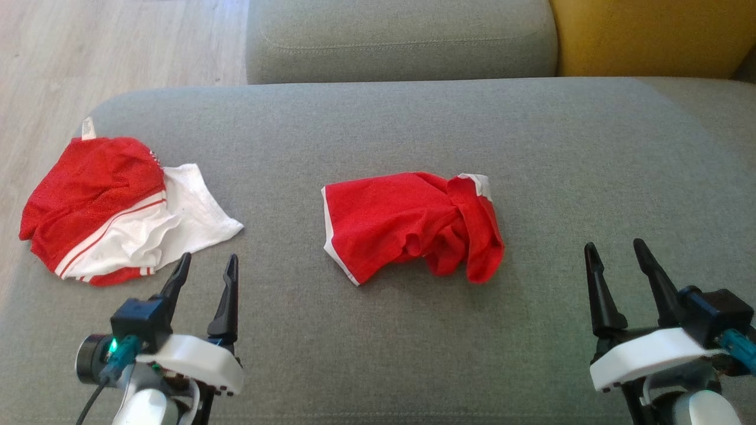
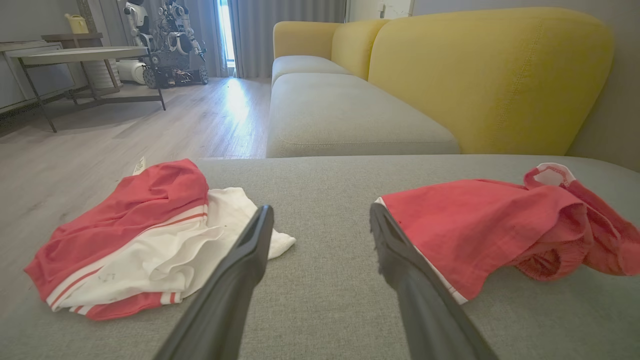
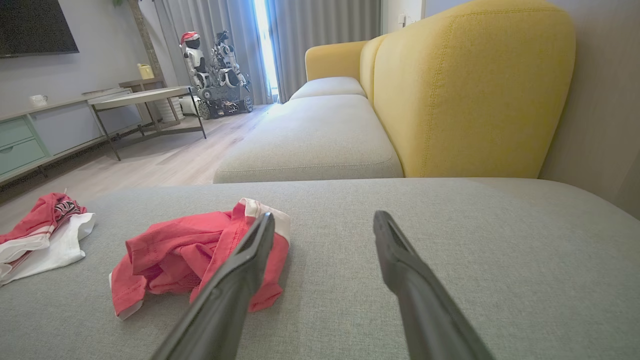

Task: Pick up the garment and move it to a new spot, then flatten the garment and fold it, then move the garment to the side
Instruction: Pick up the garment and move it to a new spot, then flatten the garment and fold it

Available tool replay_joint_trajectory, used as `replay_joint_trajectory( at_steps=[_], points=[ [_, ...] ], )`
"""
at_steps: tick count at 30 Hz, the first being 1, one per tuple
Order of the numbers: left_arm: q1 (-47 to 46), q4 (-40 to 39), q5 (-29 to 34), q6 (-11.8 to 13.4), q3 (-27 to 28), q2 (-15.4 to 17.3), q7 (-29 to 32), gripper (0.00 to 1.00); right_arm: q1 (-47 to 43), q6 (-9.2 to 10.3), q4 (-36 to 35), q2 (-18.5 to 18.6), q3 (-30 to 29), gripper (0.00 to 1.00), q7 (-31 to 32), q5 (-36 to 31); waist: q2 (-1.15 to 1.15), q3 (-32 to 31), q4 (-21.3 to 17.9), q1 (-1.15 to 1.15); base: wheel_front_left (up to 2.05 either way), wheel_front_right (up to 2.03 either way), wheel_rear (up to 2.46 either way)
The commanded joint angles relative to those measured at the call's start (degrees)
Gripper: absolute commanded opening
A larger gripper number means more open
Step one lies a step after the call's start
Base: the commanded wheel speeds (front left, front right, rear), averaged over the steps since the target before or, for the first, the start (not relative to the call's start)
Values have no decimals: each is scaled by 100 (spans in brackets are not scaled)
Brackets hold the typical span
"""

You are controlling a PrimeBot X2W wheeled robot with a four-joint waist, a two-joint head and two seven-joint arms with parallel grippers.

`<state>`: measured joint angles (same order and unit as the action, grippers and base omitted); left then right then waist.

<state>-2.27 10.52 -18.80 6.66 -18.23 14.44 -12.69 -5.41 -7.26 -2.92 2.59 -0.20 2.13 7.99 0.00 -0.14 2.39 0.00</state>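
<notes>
Fingers (image 1: pixel 227 295) on both grippers stand spread apart with nothing between them, tips raised over the grey seat cushion (image 1: pixel 413 118). The red garment (image 1: pixel 407 224) lies on that cushion, ahead of the tips and between the left gripper (image 1: pixel 209 257) and the right gripper (image 1: pixel 613 243), touching neither.

Its half toward the right fingers is bunched and folded over itself, so the shape there is hard to read. The half toward the left fingers lies flatter, with a white-trimmed hem. In the right wrist view the left finger covers part of the bunched end.

A red-and-white garment (image 1: pixel 112 206) sits crumpled just beyond and outward of the left fingertips; its layers hide one another, and the right wrist view cuts it off at the frame edge.

That garment reaches the cushion's rounded edge, past which the wooden floor (image 1: pixel 118 41) shows. Bare cushion spreads around and ahead of the right fingers. Far ahead, the cushion meets another grey seat (image 1: pixel 401 41) and a yellow backrest (image 1: pixel 649 35).
</notes>
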Motion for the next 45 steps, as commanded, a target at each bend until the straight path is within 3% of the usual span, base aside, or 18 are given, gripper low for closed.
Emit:
replay_joint_trajectory(
  at_steps=[1, 14, 21, 29, 35, 36, 37, 38, 39, 45],
  points=[
    [-217, -198, -1, 44, 179, 156, 1, 100, 181, -23, -193, 29, 142, 100, 2, 2, 0, -3, 1, 0, 0, 0, 0],
    [-295, -210, -41, 64, 115, 150, 6, 100, 273, -23, -133, 29, 256, 100, 34, 14, 0, 113, 68, 0, 0, 0, 0],
    [-583, -242, -16, 31, 48, 96, -26, 100, 737, -23, 14, 137, 1197, 100, 245, -133, 0, 507, 280, 0, 0, 0, 0],
    [-1103, -109, 106, -57, -123, -98, -133, 100, 1457, -23, 232, 623, 2145, 100, 672, -352, 0, 1030, 722, 0, 0, 0, 0],
    [-1311, 45, 146, -99, -128, -254, -207, 100, 1941, -23, 410, 990, 2561, 100, 1003, -390, 0, 1265, 827, 0, 0, 0, 0],
    [-1332, 66, 152, -104, -122, -273, -212, 100, 1995, -23, 457, 1008, 2558, 78, 1031, -417, 0, 1282, 832, 0, 0, 0, 0],
    [-1351, 85, 156, -111, -117, -291, -216, 100, 2033, -23, 505, 1014, 2550, 33, 1080, -435, 0, 1296, 836, 0, 0, 0, 0],
    [-1366, 102, 161, -118, -111, -307, -219, 100, 2072, -23, 522, 1017, 2543, 7, 1102, -436, 0, 1307, 836, 0, 0, 0, 0],
    [-1379, 115, 167, -124, -102, -319, -222, 100, 2109, -23, 517, 1019, 2530, 0, 1104, -440, 0, 1314, 830, 0, 0, 0, 0],
    [-1400, 120, 219, -145, -9, -337, -228, 100, 2198, -23, 342, 1000, 2352, 0, 1095, -449, 0, 1277, 713, 0, 0, 0, 0]
  ],
)
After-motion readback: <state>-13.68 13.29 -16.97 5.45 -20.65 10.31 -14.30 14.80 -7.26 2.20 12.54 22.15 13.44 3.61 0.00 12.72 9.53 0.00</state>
